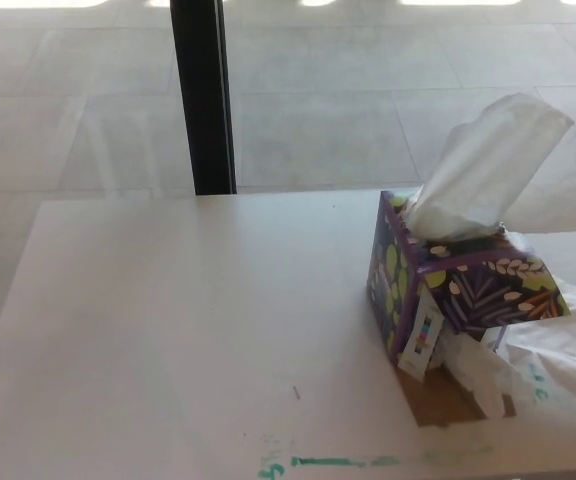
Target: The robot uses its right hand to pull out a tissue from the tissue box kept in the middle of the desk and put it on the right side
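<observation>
A purple tissue box [458, 290] with a leaf and dot pattern stands on the right part of the white desk [188, 330]. A white tissue [503, 165] sticks up tall out of its top opening. Crumpled white tissues [558, 360] lie on the desk just right of and in front of the box. Neither of my hands shows in the head view.
A black vertical post [201, 95] rises behind the desk's far edge. Beyond it lies a pale tiled floor [348, 100]. Green marks [328, 462] run along the desk's near edge, and a brown patch [443, 405] sits in front of the box.
</observation>
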Motion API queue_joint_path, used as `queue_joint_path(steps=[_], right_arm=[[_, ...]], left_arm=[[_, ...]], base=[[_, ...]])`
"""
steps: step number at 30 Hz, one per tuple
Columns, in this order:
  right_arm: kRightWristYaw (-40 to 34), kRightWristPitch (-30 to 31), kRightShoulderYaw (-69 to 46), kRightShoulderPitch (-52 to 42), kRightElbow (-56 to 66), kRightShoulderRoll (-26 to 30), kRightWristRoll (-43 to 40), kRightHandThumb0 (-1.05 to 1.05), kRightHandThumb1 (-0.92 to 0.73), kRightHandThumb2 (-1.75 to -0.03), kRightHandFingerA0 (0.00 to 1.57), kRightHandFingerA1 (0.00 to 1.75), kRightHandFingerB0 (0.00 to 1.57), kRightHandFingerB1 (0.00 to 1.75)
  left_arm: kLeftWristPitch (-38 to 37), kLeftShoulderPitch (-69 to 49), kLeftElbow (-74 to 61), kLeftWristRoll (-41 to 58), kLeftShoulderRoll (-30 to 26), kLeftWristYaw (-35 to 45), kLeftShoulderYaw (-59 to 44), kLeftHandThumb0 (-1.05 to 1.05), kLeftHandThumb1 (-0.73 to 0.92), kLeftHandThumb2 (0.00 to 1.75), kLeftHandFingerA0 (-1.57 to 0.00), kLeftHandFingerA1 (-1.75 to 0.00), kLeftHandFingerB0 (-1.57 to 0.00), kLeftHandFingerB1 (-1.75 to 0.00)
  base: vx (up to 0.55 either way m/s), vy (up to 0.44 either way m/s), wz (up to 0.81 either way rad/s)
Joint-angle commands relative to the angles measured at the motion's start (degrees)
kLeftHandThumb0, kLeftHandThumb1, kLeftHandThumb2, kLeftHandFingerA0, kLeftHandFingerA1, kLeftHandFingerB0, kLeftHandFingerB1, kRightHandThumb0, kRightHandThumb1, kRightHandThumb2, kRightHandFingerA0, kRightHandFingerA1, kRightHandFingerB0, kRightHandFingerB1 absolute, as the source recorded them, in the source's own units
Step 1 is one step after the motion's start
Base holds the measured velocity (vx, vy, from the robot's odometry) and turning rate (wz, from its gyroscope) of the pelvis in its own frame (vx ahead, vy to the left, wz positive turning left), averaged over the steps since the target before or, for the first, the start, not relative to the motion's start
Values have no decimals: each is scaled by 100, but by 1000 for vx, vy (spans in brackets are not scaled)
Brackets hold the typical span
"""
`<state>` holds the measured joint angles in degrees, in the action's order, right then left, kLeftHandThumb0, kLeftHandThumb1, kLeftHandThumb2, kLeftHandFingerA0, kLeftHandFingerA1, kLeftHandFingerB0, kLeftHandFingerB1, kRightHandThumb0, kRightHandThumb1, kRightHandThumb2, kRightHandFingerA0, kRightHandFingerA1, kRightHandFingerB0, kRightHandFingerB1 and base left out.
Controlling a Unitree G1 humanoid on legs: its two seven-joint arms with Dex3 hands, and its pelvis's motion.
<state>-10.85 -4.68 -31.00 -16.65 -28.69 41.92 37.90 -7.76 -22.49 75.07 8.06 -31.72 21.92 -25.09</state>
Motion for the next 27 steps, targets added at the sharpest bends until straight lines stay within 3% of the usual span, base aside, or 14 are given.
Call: queue_joint_path(steps=[1,4,5,6,8,9,10,15,16,18,19,21,23,27], right_arm=[[-1383,-798,-1317,-337,-1926,-1685,-2095,-51,-45,-66,112,154,52,82],[-677,-375,-1449,-225,-2362,-1840,-2371,-51,-44,-69,89,132,46,81],[-495,-380,-1532,-227,-2412,-1917,-2512,-45,-31,-89,85,105,46,74],[-453,-471,-1475,-228,-2627,-1880,-2450,-47,-41,-68,73,112,48,79],[-274,1,-1478,-170,-2671,-1876,-2433,-53,-43,-67,53,99,53,83],[-191,6,-1454,-166,-2705,-1859,-2426,-53,-33,-90,72,95,56,79],[-32,-167,-1480,-172,-2794,-1859,-2506,-50,-44,-67,78,96,52,76],[414,-457,-1635,-97,-2890,-1923,-2866,-46,-44,-66,79,96,52,79],[429,-484,-1637,-83,-2864,-1942,-2896,-48,-44,-65,80,95,56,78],[484,-388,-1777,-41,-2675,-2050,-3112,-44,-42,-66,84,97,56,80],[592,-587,-1906,11,-2589,-2162,-3345,-40,-29,-89,91,100,55,77],[543,-596,-1738,-3,-2621,-2120,-3160,-43,-44,-69,87,106,53,80],[625,-614,-1753,15,-2531,-2197,-3257,-42,-44,-72,90,110,52,79],[659,-682,-1580,-63,-2409,-2245,-3156,-44,-42,-71,101,115,56,79]], left_arm=[[53,23,14,62,-83,-130,-33,-87,92,70,-66,-49,-51,-43],[-8,21,2,1,-81,-160,24,-84,92,71,-65,-50,-48,-43],[3,20,-15,4,-90,-113,31,-84,92,72,-64,-50,-46,-43],[55,28,-14,99,-84,-33,-52,-83,92,71,-66,-53,-47,-43],[1,56,-52,62,-85,-26,-9,-83,92,72,-63,-50,-47,-43],[2,54,-54,54,-87,-35,-2,-82,92,74,-62,-49,-47,-43],[9,55,-49,31,-91,-69,16,-84,92,72,-62,-49,-48,-43],[72,113,-47,49,-96,14,12,-84,92,72,-63,-52,-46,-43],[74,116,-50,82,-85,6,-19,-90,77,88,-59,-56,-43,-48],[33,92,-70,88,-85,45,-21,-85,92,71,-61,-51,-45,-43],[22,79,-78,86,-76,33,-19,-81,74,113,-56,-61,-42,-55],[19,79,-80,65,-75,-4,-2,-80,74,112,-58,-61,-44,-55],[-13,101,-60,4,-77,-103,41,-85,92,72,-64,-48,-49,-42],[1,117,-64,38,-102,-4,18,-84,92,71,-61,-49,-45,-42]], base=[[0,0,0],[0,0,0],[0,0,0],[0,0,0],[0,0,0],[0,0,0],[0,0,0],[0,0,0],[0,0,0],[0,0,0],[0,0,0],[0,0,0],[0,0,0],[0,0,0]])
